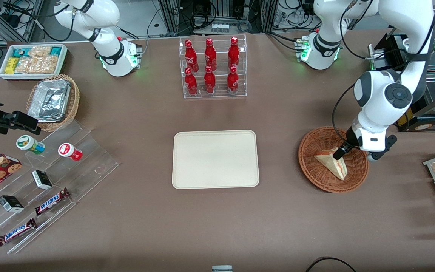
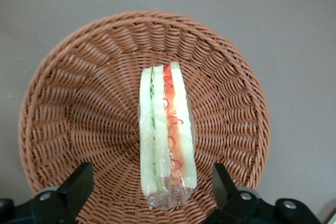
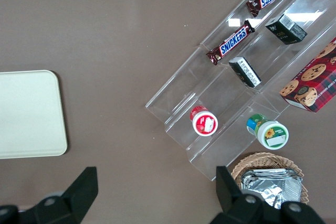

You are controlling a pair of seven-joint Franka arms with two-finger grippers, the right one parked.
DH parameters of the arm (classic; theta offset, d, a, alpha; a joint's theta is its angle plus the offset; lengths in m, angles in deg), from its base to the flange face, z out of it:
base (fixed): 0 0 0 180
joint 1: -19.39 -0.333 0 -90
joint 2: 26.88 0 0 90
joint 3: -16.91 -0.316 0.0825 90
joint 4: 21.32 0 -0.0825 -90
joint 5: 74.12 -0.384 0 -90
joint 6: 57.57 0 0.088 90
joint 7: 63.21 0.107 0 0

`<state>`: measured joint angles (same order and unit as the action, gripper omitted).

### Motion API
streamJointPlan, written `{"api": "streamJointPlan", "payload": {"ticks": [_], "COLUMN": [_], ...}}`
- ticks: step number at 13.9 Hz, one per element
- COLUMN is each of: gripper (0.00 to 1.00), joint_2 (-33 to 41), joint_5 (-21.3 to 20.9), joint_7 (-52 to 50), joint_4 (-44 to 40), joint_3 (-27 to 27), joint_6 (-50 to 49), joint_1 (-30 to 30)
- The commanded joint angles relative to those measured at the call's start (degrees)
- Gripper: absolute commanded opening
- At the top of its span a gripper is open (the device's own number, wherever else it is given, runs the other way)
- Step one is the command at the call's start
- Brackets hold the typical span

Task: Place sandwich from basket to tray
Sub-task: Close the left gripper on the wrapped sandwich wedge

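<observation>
gripper [image 2: 152, 190]: mine is hovering over the basket [image 1: 317, 172], fingers spread wide with one on each side of the sandwich, nothing gripped yet; I reckon it's lined up for a squeeze
sandwich [image 1: 332, 163]: standing on edge in the middle of the basket, wrapped in clear film, filling stripes facing my wrist cam; narrow enough to fit between the fingers
tray [image 1: 215, 159]: bare, at roughly 9 o'clock from the basket in the front view; the drop-off spot
</observation>
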<state>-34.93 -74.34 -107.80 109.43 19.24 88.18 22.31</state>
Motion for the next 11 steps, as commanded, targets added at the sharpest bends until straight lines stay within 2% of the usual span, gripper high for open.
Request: {"api": "streamJointPlan", "payload": {"ticks": [1, 6, 7, 8, 9, 10, 11], "gripper": [1.0, 0.99, 0.9, 0.67, 0.35, 0.14, 0.0], "joint_2": [-1.4, -5.0, -5.6, -5.8, -5.7, -5.7, -5.7], "joint_5": [-0.1, -0.1, -0.1, 0.0, -0.1, -0.1, -0.1], "joint_7": [-1.7, -1.7, -1.7, -2.2, -4.3, -5.8, -6.5], "joint_4": [0.9, 2.7, 2.8, 2.7, 2.6, 2.3, 2.2], "joint_3": [0.5, 0.5, 0.5, 0.5, 0.5, 0.5, 0.6], "joint_6": [4.2, 11.1, 12.3, 12.3, 12.3, 12.3, 12.3], "joint_1": [0.6, 0.6, 0.6, 0.6, 0.6, 0.6, 0.7]}}
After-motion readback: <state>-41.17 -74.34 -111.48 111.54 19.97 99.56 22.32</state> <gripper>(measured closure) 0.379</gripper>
